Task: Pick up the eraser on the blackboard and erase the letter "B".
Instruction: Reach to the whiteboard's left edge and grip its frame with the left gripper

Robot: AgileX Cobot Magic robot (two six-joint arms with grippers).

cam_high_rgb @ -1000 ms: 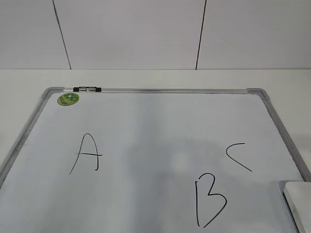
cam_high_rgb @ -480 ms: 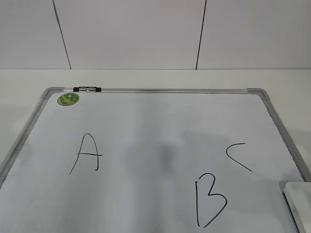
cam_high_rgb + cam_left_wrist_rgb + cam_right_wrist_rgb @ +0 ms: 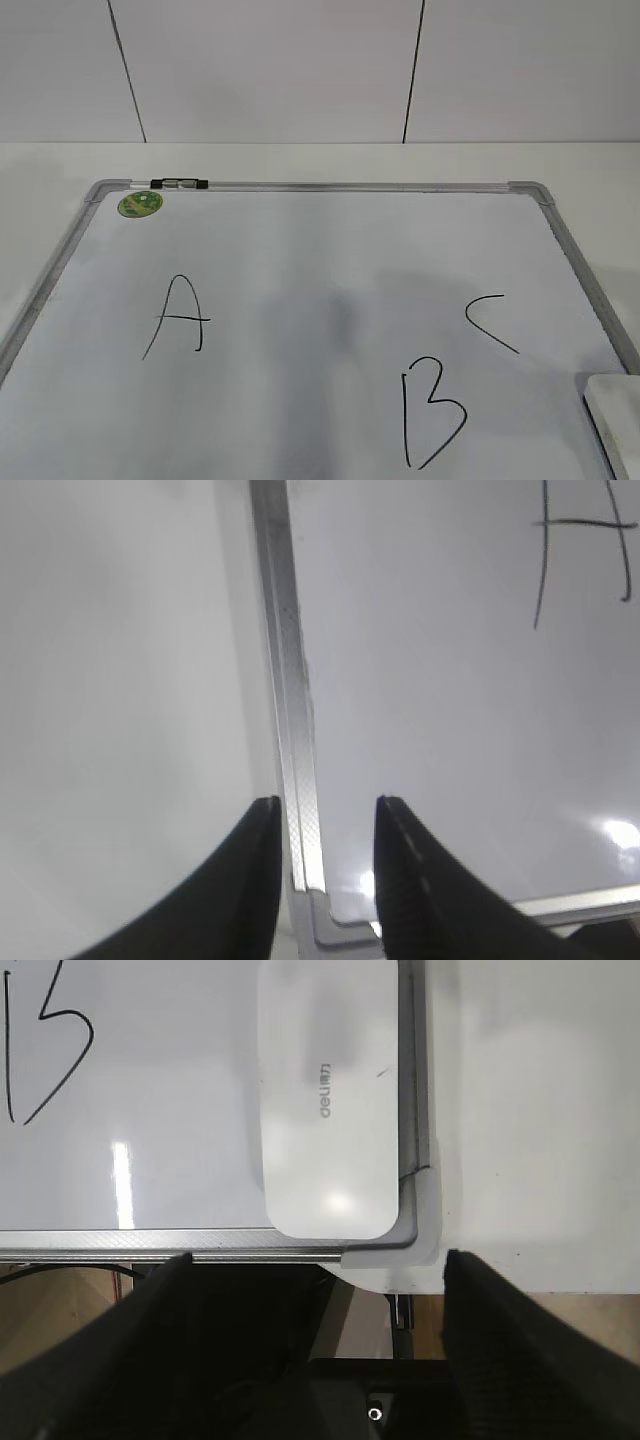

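Note:
The blackboard (image 3: 320, 250), a white board with a silver-grey frame, lies flat on the table. The letter "B" (image 3: 430, 410) is drawn in black near the board's front right and shows whole; it also shows in the right wrist view (image 3: 45, 1040). The eraser (image 3: 615, 420), a flat white block with grey print, lies on the board's near right corner, print up (image 3: 325, 1100). My right gripper (image 3: 318, 1258) is open wide and empty, hovering just off the board's near edge below the eraser. My left gripper (image 3: 325, 805) is open and empty above the board's left frame rail (image 3: 290, 680). Neither gripper shows in the exterior view.
A black "A" (image 3: 178, 318) is at the board's left and a black "C" (image 3: 488, 322) at its right. A green sticker (image 3: 140, 204) and a small black-and-silver clip (image 3: 180, 184) sit at the far left corner. The white table (image 3: 300, 160) surrounds the board; its front edge (image 3: 500, 1285) is close to the eraser.
Only the faint shadow in the middle of the board has shifted a little. The board, the letters and the eraser have not moved.

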